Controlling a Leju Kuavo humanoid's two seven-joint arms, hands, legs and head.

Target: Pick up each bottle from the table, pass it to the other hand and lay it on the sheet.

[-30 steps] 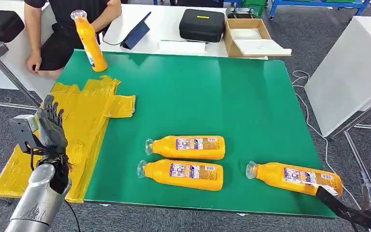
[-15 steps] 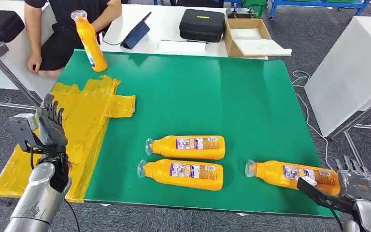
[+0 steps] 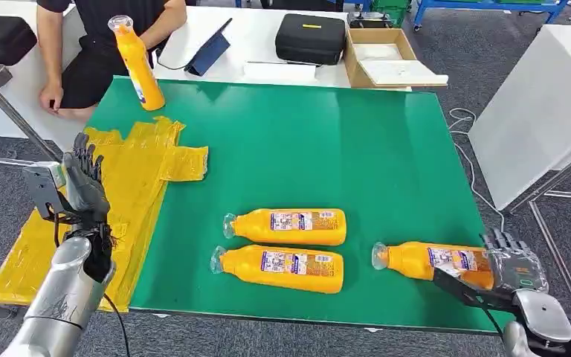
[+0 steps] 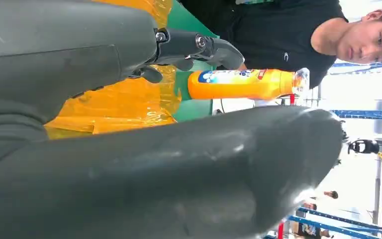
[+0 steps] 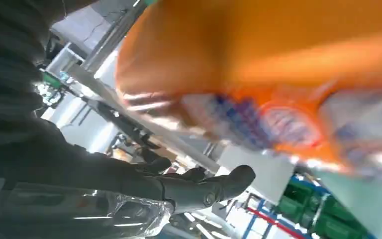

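Three orange bottles lie on the green table: one in the middle, one just in front of it, and one at the front right. My right hand is at that last bottle's base, fingers over it and thumb in front, not closed round it. The right wrist view has this bottle blurred and very close, with my fingers stretched out beside it. My left hand is raised, holding nothing, fingers apart, over the yellow sheet. A fourth bottle stands upright at the far left corner.
A person sits behind the far left corner, close to the upright bottle. On the white table beyond are a black case, a tablet and a cardboard box. A white table stands to the right.
My right hand came up and in from the front right corner to the right bottle's base, and the bottle slid slightly left. My left hand rose a little.
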